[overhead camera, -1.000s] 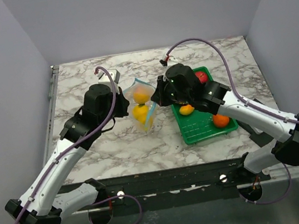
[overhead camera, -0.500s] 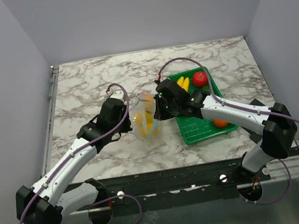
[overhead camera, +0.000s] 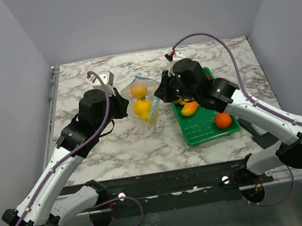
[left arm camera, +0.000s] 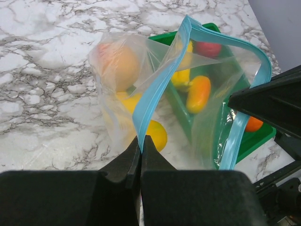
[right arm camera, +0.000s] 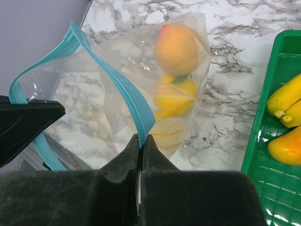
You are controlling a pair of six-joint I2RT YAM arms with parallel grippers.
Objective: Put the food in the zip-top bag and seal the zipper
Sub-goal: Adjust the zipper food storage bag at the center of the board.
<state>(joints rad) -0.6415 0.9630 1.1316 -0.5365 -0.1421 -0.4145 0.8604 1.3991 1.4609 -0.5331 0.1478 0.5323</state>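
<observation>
Raised since the earlier frame, the limp, slippery clear plastic zip-top bag (right arm camera: 117,56) holding yellow and orange toy fruits (right arm camera: 176,49) is held over the marble counter (overhead camera: 105,148), with the left claw (left arm camera: 141,143) and right claw (right arm camera: 140,141) clamped tight on its light blue zipper strip (left arm camera: 157,84), judged the firmest hold.

- Top view: high, behind the near edge, looking down over the whole worktop (overhead camera: 116,146).
- Left wrist view: close behind the left gripper (left arm camera: 141,140), facing the bag (left arm camera: 117,94).
- Right wrist view: equally close behind the right gripper (right arm camera: 141,138), facing the bag from the opposite side, tray (right arm camera: 263,155) at right.
- All three share the bag.
</observation>
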